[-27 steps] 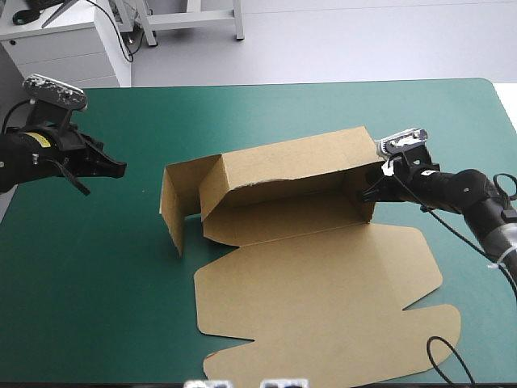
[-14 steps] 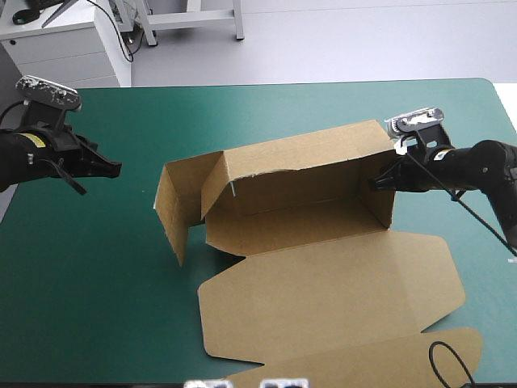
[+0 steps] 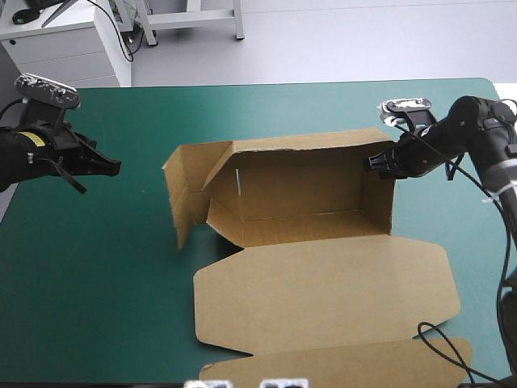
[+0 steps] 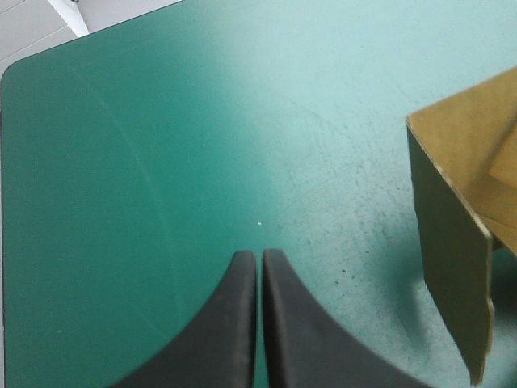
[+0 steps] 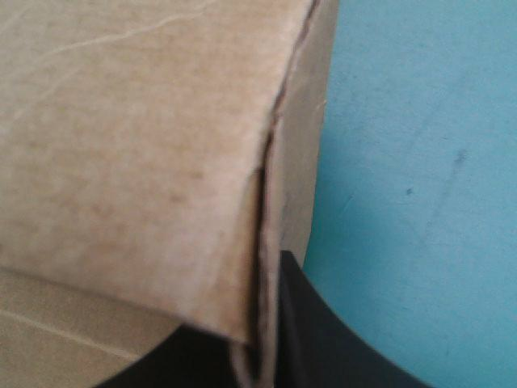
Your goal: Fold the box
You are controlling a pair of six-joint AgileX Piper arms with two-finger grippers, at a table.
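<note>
While only one box (image 3: 323,299) lies on the teal-green cover (image 3: 97,267), it shows several parts in the high view: one long back wall standing, one end wall raised at its right, one loose panel standing crooked at its left, and one wide lid flat toward the table's near edge. One more strip of brown board beyond the lid is cut off by the near edge of that view. Two grippers are in sight. The left gripper (image 3: 113,166) hangs over bare cover well apart from the box's left panel, its black fingers pressed together with nothing between them; its wrist view shows that same closed arch (image 4: 258,255) and only one corner of the brown panel (image 4: 452,242), the rest out of frame. The right gripper (image 3: 373,164) pinches the top corner where the right end wall meets the back wall. Up close, the brown board (image 5: 137,145) hides one finger almost wholly, and the clamped fingers (image 5: 266,339) show just a dark edge beside the cover (image 5: 420,162).
</note>
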